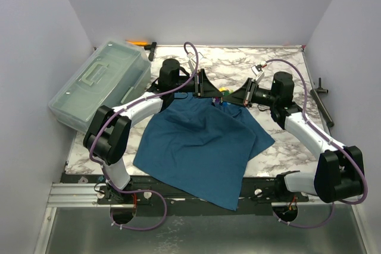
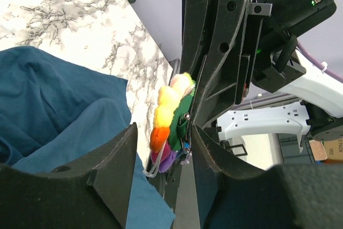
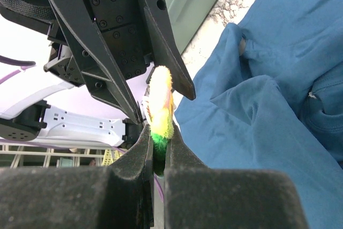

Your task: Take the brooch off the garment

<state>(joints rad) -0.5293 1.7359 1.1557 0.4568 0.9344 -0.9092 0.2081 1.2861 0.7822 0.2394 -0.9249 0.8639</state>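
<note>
The top external view looks down from above and behind both arm bases (image 1: 122, 197) over the whole surface (image 1: 238, 69). Each wrist view sits close behind its own gripper, looking forward along it; left gripper (image 2: 163, 130) and right gripper (image 3: 159, 132) face each other head-on. All views share the brooch (image 2: 169, 100) at both tips.

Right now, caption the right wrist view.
Right gripper pinches the brooch beside the garment, left gripper open opposite.
</note>
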